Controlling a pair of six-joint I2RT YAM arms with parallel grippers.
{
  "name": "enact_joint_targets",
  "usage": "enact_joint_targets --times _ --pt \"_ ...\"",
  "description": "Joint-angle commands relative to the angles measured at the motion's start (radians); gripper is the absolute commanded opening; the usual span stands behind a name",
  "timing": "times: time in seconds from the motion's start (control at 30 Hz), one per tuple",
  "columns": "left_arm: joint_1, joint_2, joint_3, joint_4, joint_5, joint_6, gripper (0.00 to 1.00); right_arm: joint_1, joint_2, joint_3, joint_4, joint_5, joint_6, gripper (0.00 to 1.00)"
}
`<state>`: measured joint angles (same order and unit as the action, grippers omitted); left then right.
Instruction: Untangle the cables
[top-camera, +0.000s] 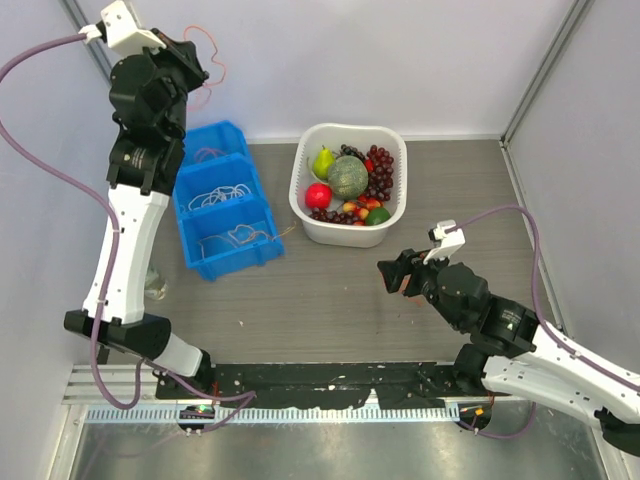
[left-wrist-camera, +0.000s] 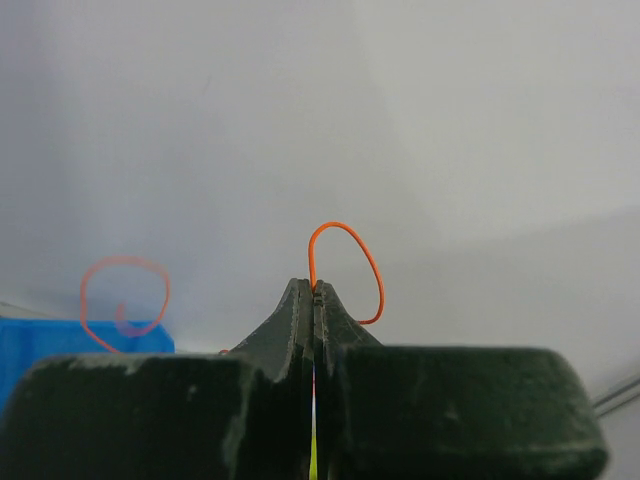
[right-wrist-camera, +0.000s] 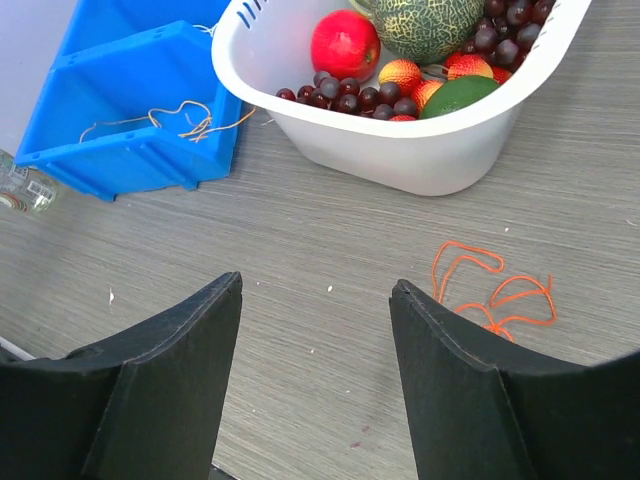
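Note:
My left gripper (top-camera: 196, 64) is raised high at the back left and is shut on an orange-red cable (top-camera: 207, 47). In the left wrist view that cable (left-wrist-camera: 348, 250) loops out of the closed fingertips of the gripper (left-wrist-camera: 314, 289), and a blurred second loop (left-wrist-camera: 124, 301) hangs further left. Another orange-red cable (right-wrist-camera: 492, 294) lies in loose loops on the table, just right of my right gripper (right-wrist-camera: 315, 285), which hovers open and empty. From above, that gripper (top-camera: 392, 272) sits right of centre. More thin cables (top-camera: 220, 195) lie in the blue bin (top-camera: 232, 131), among them a yellow-orange one (right-wrist-camera: 168, 119).
A white basket (top-camera: 298, 201) of fruit stands at the back centre, next to the three-compartment bin (right-wrist-camera: 130, 165). The basket's wall (right-wrist-camera: 400, 152) is close ahead of my right gripper. A small clear container (right-wrist-camera: 20, 186) sits left of the bin, by the left arm.

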<state>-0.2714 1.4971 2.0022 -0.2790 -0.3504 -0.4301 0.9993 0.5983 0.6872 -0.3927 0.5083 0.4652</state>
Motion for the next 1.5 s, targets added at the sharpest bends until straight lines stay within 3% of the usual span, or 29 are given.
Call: enact_joint_targets --times 0.0,0.17,0.37,0.63,0.97,1.47 --pt "0.052 0.046 0.090 0.055 0.071 -0.041 0.00 -0.002 -0.046 -0.035 0.037 0.029 0.026 0.66" --pt "0.096 0.100 0.135 0.083 0.108 -0.029 0.00 -0.002 -0.055 -0.072 0.014 0.002 0.078 0.66" --pt "0.156 0.104 0.044 0.224 0.142 -0.050 0.00 -0.001 -0.045 -0.042 -0.009 0.029 0.090 0.66" --pt "0.187 0.146 0.032 0.307 0.168 -0.091 0.00 -0.001 -0.006 0.028 -0.074 0.094 0.075 0.66" --pt "0.224 0.190 -0.060 0.425 0.108 -0.088 0.00 -0.001 0.009 0.061 -0.080 0.125 0.064 0.66" --pt "0.299 0.413 0.058 0.452 0.192 -0.084 0.00 -0.002 0.044 0.078 -0.074 0.141 0.061 0.67"
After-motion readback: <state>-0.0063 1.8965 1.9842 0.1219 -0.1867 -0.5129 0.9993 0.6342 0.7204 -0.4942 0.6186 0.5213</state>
